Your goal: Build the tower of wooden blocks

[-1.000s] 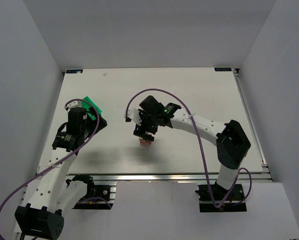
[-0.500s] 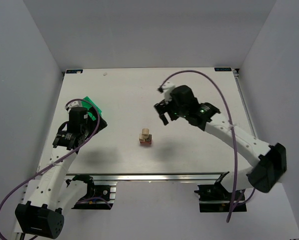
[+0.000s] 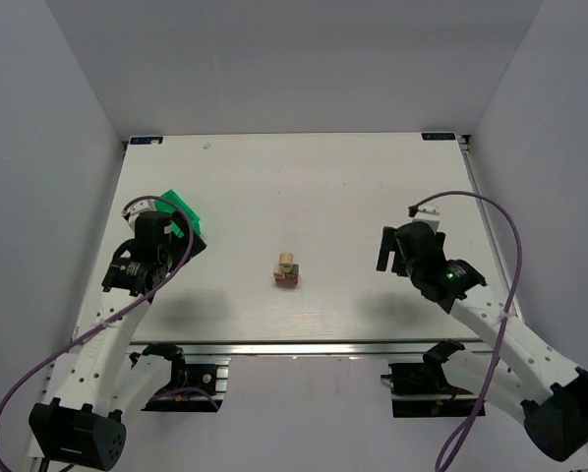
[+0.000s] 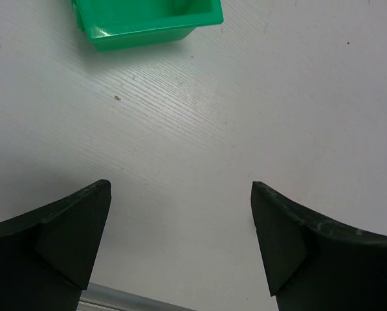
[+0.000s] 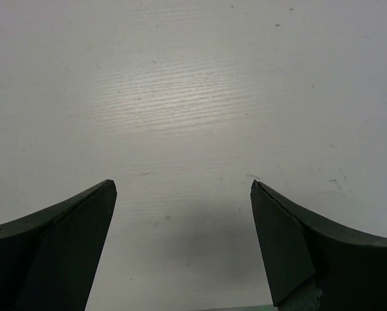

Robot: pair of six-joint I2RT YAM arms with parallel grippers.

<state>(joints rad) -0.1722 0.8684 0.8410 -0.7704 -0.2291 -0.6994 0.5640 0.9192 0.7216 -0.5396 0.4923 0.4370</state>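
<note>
The wood block tower (image 3: 285, 269) stands alone near the middle of the white table (image 3: 304, 177). It shows a red-orange block (image 3: 286, 280) at the bottom and a pale beige block (image 3: 285, 261) on top. My right gripper (image 3: 390, 256) hangs well to the right of the tower and is open; the right wrist view shows only bare table between the two spread fingers of that right gripper (image 5: 180, 184). My left gripper (image 4: 180, 188) is open and empty too, far left of the tower and just short of the green bin. Neither wrist view shows the tower.
A green plastic bin (image 3: 179, 210) sits at the left side of the table, and the same green bin (image 4: 148, 19) fills the top of the left wrist view. The table's near metal rail (image 3: 304, 346) runs along the front edge.
My right arm has let go over the tower and swung away to the right, its jaws now wide. The tower stands uncovered. The left arm has hardly moved.
</note>
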